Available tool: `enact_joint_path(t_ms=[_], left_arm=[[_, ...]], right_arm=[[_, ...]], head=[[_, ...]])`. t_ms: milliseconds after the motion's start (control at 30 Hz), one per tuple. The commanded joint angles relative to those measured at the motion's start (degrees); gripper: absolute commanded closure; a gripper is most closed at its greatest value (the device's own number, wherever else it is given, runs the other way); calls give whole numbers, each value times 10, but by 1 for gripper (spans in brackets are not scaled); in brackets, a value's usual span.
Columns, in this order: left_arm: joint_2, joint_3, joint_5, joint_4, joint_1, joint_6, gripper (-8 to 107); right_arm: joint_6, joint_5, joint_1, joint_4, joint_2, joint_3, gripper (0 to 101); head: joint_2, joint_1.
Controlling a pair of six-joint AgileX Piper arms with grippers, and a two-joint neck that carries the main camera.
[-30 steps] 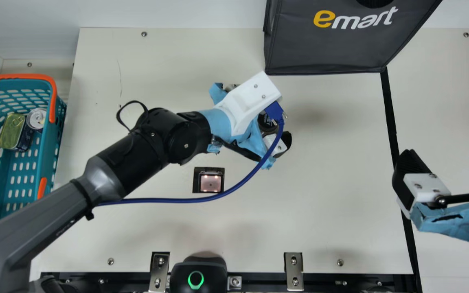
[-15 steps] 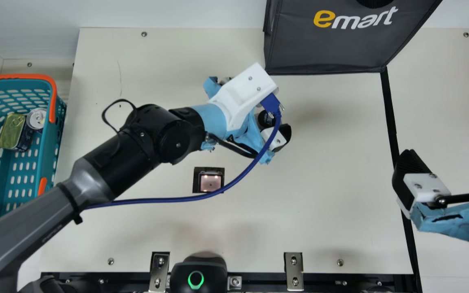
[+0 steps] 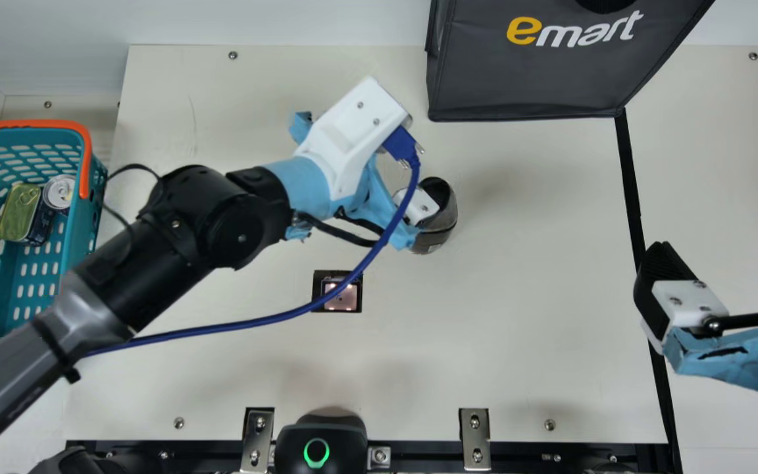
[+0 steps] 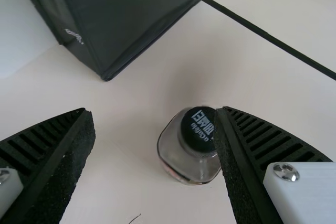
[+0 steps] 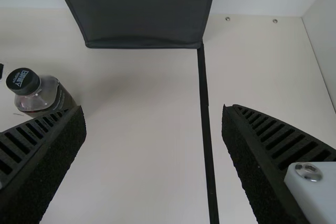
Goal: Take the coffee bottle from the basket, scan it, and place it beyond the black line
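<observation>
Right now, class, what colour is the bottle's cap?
The cap is black with white lettering, clearest in the left wrist view.

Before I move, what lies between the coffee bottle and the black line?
Bare table from the bottle to the black line, as the right wrist view shows.

The left arm (image 3: pixel 181 224) slants up from lower left, the left gripper (image 3: pixel 420 205) parted above centre. The right gripper (image 3: pixel 724 255) gapes at the right edge.

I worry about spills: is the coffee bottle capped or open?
Capped: the coffee bottle has its dark cap on top in both wrist views.
</observation>
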Motion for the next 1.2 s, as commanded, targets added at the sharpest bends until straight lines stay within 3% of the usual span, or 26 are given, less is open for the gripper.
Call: enact_joint_path(t_ms=[0,567,1167], left_arm=[[-11,11,-2,7,6,-10,9],[-99,103,-12,77,71,-98,9],[-156,158,-10,138,143,-178,9]], right_arm=[[0,0,0,0,0,0,10],[0,0,0,0,0,0,10],[0,0,0,0,0,0,10]], head=[[1,-15],[1,-15],[1,-15]])
